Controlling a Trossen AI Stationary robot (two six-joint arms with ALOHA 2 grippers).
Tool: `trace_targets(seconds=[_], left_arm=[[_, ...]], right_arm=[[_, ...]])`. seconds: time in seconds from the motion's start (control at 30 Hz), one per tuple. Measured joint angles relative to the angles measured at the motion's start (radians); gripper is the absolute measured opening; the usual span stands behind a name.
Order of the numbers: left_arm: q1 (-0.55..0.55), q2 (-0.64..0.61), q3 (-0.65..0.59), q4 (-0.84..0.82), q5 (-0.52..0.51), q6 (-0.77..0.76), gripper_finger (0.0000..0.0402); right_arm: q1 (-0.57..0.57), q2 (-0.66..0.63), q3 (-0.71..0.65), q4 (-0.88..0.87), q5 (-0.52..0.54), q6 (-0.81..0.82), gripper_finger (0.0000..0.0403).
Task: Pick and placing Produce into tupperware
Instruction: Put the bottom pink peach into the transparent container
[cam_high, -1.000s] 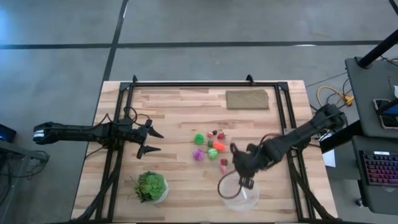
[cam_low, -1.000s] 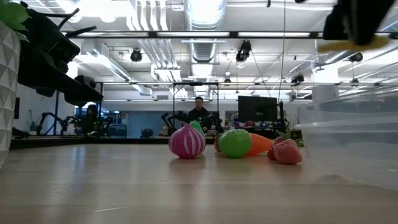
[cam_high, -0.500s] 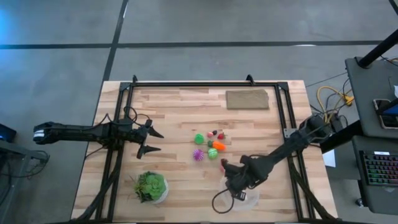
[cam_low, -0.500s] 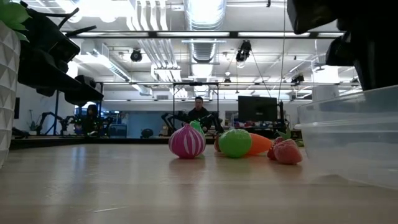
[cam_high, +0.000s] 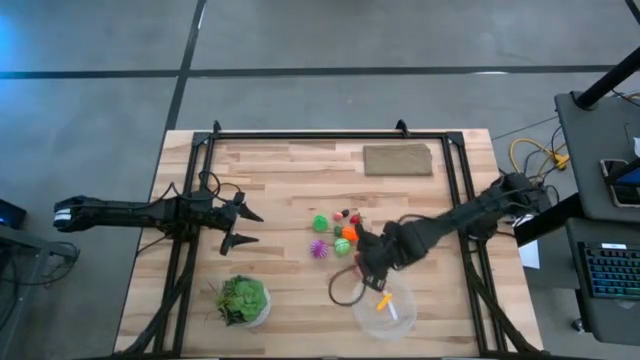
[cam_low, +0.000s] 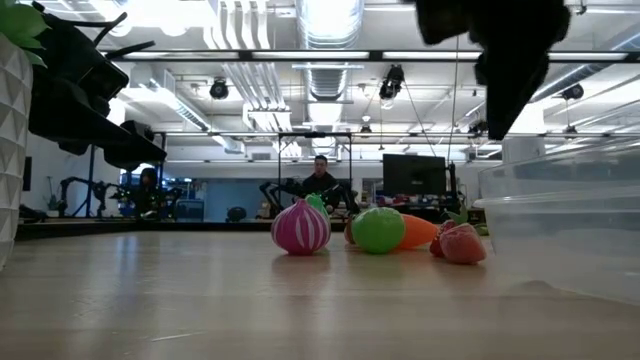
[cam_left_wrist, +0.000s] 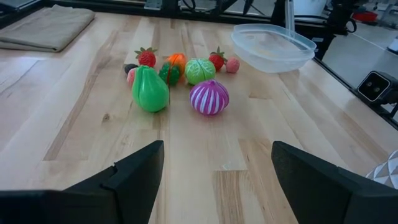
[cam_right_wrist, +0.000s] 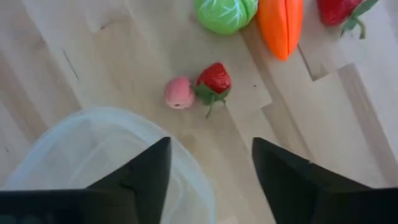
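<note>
On a pale butcher-block wooden table (cam_high: 280, 180), the round, clear plastic tupperware bowl (cam_high: 386, 310) sits at the near edge, a small orange-yellow piece (cam_high: 384, 301) inside. The right gripper (cam_high: 372, 262), jaws open and empty, hangs just beyond its far rim. Glossy toy produce (cam_left_wrist: 177, 78) clusters mid-table: a ribbed magenta onion (cam_left_wrist: 209, 97), smooth green pear (cam_left_wrist: 150, 89), orange carrot (cam_right_wrist: 281, 22), red strawberry (cam_right_wrist: 213, 79). The left gripper (cam_high: 240, 224), open, waits at left.

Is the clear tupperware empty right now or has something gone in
Not empty: the high view shows a small orange piece and something pale inside the tupperware.
</note>
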Motion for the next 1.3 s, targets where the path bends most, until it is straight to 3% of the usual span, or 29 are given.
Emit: trace_targets(seconds=[0.2, 0.5, 0.73, 1.0, 1.3], left_arm=[[0.000, 0.000, 0.000, 0.000, 0.000, 0.000, 0.0283], [0.000, 0.000, 0.000, 0.000, 0.000, 0.000, 0.0283], [0.000, 0.000, 0.000, 0.000, 0.000, 0.000, 0.0283], [0.000, 0.000, 0.000, 0.000, 0.000, 0.000, 0.0283], [0.000, 0.000, 0.000, 0.000, 0.000, 0.000, 0.0283]], right_arm=[[-0.116, 0.044, -0.002, 0.002, -0.108, 0.012, 0.0253], [-0.184, 0.066, 0.009, 0.027, -0.233, 0.222, 0.0214], [-0.125, 0.076, 0.008, 0.045, -0.202, 0.381, 0.0197], [-0.083, 0.158, 0.006, 0.063, -0.205, 0.523, 0.0209], [-0.067, 0.216, 0.025, 0.221, -0.202, 0.692, 0.0216]])
